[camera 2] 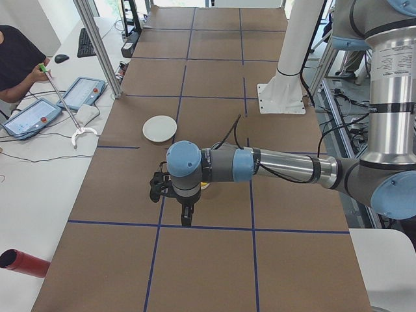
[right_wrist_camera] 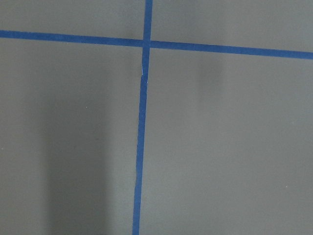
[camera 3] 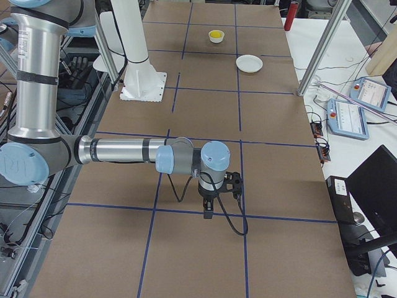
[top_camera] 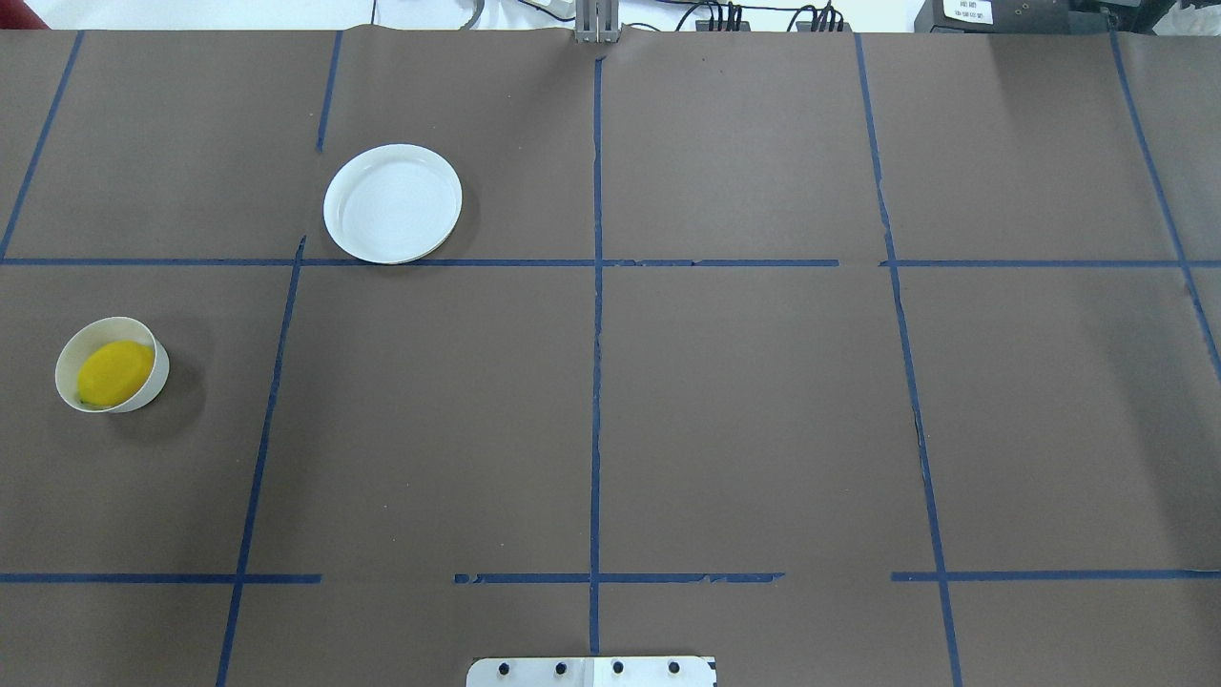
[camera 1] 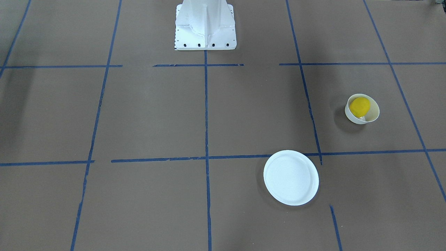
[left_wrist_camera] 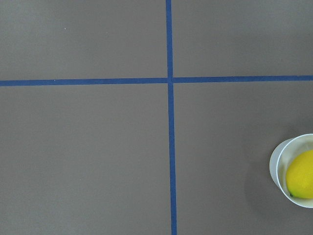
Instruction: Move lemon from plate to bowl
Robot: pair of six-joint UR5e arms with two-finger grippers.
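The yellow lemon [camera 1: 359, 106] lies inside the small white bowl [camera 1: 373, 112] on the robot's left side of the table. It also shows in the overhead view [top_camera: 114, 372] in the bowl [top_camera: 158, 376], and at the left wrist view's right edge [left_wrist_camera: 301, 175]. The flat white plate [camera 1: 291, 177] is bare, farther out [top_camera: 392, 202]. My left gripper [camera 2: 185, 218] points down over the table near the bowl; I cannot tell if it is open. My right gripper [camera 3: 208, 211] points down far from both; I cannot tell its state.
The white robot base [camera 1: 205, 26] stands at the table's near edge. Blue tape lines grid the brown table. An operator with a grabber stick [camera 2: 62, 97] sits beside tablets at the far side. A red cylinder [camera 2: 23, 263] lies off the table's end.
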